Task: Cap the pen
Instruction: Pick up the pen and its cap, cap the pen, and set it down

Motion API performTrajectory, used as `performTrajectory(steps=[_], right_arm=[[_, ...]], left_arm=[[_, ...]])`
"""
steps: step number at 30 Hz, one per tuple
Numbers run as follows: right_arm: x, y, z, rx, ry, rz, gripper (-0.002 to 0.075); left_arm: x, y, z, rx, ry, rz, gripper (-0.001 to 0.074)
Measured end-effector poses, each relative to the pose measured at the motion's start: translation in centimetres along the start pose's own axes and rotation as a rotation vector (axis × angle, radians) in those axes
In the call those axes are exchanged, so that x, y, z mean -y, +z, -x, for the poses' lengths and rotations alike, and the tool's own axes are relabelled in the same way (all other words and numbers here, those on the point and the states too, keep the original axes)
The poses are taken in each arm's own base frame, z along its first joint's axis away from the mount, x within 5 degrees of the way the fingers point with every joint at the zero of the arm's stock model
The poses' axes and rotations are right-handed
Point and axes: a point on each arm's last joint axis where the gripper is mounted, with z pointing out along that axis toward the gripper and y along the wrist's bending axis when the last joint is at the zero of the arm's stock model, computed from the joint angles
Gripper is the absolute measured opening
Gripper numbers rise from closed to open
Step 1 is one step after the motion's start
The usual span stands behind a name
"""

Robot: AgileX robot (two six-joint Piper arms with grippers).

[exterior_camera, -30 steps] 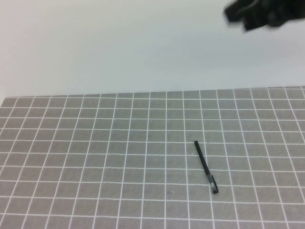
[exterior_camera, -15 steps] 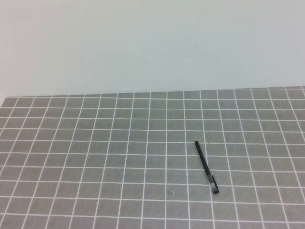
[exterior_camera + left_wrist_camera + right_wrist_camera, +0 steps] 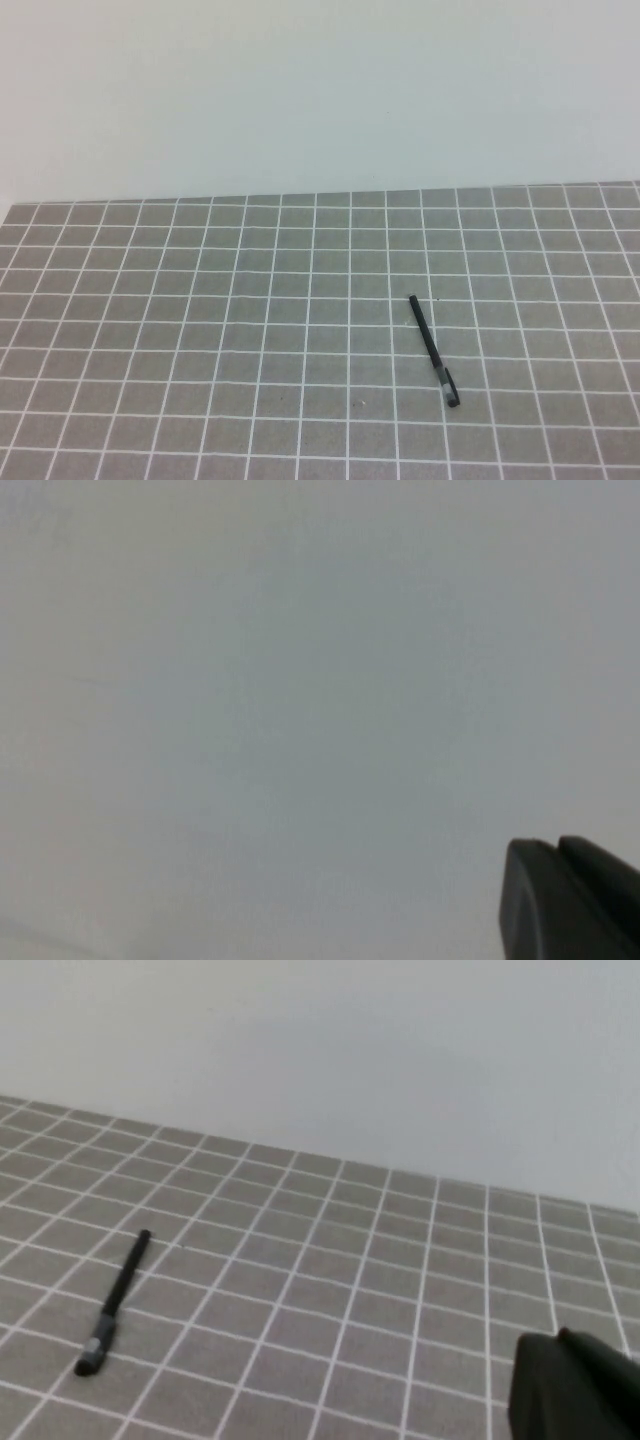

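The left gripper (image 3: 575,900) shows only as a dark corner against a blank pale surface, held well away from the work. Whether it is released or clenched, I cannot tell. The right gripper (image 3: 575,1390) is likewise a dark corner, hanging above the grid mat (image 3: 330,1290) with the pen (image 3: 118,1295) well apart from it. I cannot tell its state either, and it carries nothing I can see.

From above, the pen (image 3: 432,349) lies flat on the mat (image 3: 200,330) at about 4 o'clock from the mat's middle. Its thin end points to 11 o'clock and its thicker end to 5 o'clock.

No loose cap shows anywhere, so I judge the thick end to be the cap already on, though not surely pushed home. If more is needed, a good move would grip across the barrel on the 2-to-8 o'clock line and press the cap straight along the pen, since so thin a thing would likely roll.

The high view takes in only part of the mat with no arm in it. The high view and the right wrist view both show the pale band by the thick end. The left wrist view shows neither pen nor mat.
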Motion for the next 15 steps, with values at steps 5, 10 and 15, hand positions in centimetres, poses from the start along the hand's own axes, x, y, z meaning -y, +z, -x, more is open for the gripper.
performTrajectory(steps=[5,10,15], right_arm=[[-0.3,0.6,-2.7,-0.077,0.019,-0.005,-0.0001],[-0.5,0.5,-3.0,-0.120,0.014,0.014,-0.0001],[-0.4,0.5,-3.0,-0.119,-0.009,0.007,-0.0001]], left_arm=[[0.7,0.1,-0.3,0.100,0.000,-0.107,0.0000],[1.7,-0.3,-4.0,-0.050,0.081,-0.299,0.0000],[1.1,-2.0,-8.2,-0.398,0.136,-0.348,0.0000]])
